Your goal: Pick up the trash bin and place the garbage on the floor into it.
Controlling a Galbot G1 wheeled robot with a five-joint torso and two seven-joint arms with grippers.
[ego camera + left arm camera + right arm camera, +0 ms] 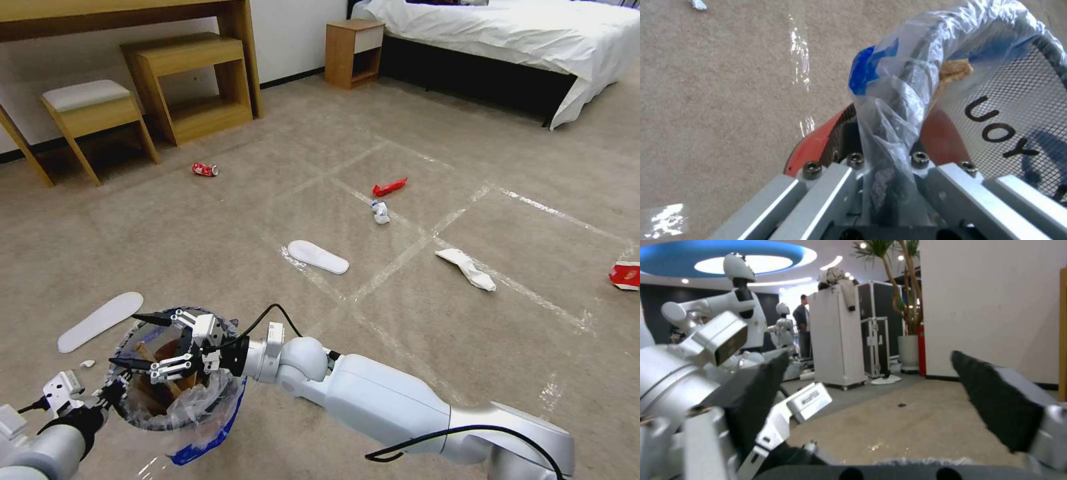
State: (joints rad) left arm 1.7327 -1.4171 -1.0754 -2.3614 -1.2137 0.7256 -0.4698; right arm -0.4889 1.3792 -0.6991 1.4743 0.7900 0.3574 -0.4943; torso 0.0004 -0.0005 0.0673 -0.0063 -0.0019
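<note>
the left gripper (107, 393) sits at the lower left of the head view and clamps the near rim of the bin (175, 400). in the left wrist view its jaws are pressed onto the bag-wrapped rim of the bin (907, 100), pinching it. the bin hangs above the floor (467, 333), tilted, with its clear liner crumpled over the edge. brown paper and what looks like a wooden stick lie inside it; the contents are partly hidden by the fingers. the right gripper (143, 342) reaches across from the right and hovers over the bin mouth. its jaws are spread wide and hold nothing. in the right wrist view the dark fingers (996, 403) stand well apart.

just left of the bin lies a white slipper (100, 321). farther out, near the centre, lies a second slipper (318, 257). to its right lies a tissue (467, 268). beyond are a crumpled mask (380, 212) and a red wrapper (389, 187). a red cup (625, 275) lies at the right edge. a red can (205, 170) lies farthest, near a stool (93, 120).
</note>
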